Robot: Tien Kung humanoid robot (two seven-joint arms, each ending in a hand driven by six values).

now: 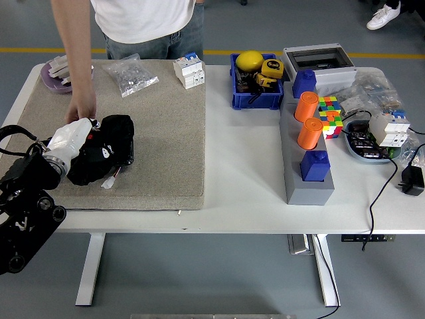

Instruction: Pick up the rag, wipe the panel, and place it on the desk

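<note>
**Black rag bunched up on the mat, wipe looks half done at best**

Black robot arm comes in from the lower left corner, and the left hand [89,154] is sitting right on top of the rag [114,143], which is a dark crumpled heap on the left part of the beige mat [166,133]. The hand is white against the dark rag, but honestly I cannot tell whether the fingers are clamped on the cloth or just pressing down on it. A small white tag or connector pokes out from under the heap on its near side.

A person's hand [83,106] reaches down from the far side and touches the mat just beside the rag, at its far-left edge. Could be steadying something, hard to say.

Where's the task at, as a guess: the rag is under the robot hand and on what I take to be the panel being wiped, a black slab lying on the mat. So the pick-up part seems underway or done, wiping is probably the current bit, and setting the rag down on the bare white surface [246,173] is not done yet.

Further right it's all unrelated clutter: a blue bin [255,100] of tools, a grey block [309,189] carrying orange cylinders, and a cube puzzle [330,109]. Right arm isn't visible anywhere
</note>
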